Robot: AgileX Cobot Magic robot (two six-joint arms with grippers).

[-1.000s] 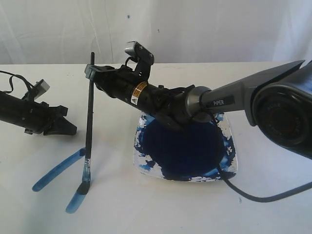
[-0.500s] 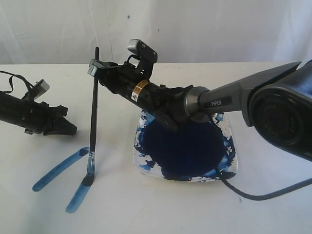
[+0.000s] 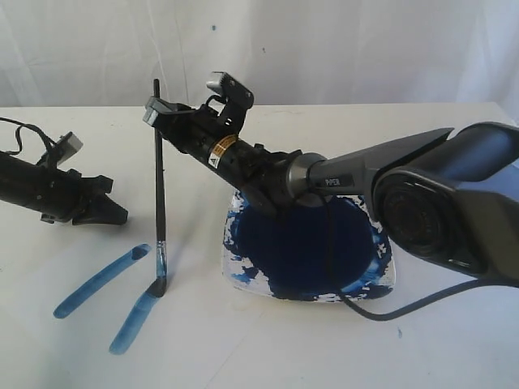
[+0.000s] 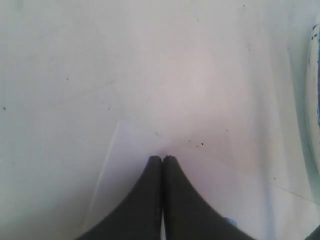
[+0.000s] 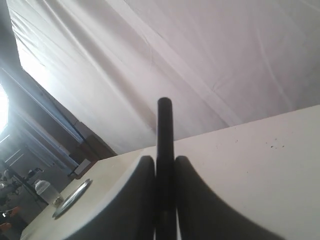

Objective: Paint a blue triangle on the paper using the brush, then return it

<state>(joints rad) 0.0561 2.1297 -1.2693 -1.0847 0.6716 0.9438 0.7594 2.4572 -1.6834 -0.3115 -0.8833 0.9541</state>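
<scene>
My right gripper is shut on the upper part of the brush, whose black handle rises between the fingers. The brush stands nearly upright with its blue bristle tip touching the paper. Two streaky strokes of the blue triangle lie there: a longer one and a shorter one that ends at the bristles. My left gripper rests shut and empty to the left, over a corner of the paper.
A square white dish smeared with paint holds a dark navy paint pool right of the strokes, under the right arm. Its rim shows in the left wrist view. A black cable trails off the dish's near right corner.
The brush tip has dragged up and to the right along the paper, lengthening the shorter stroke. The handle has swung more upright. The left arm has not moved.
</scene>
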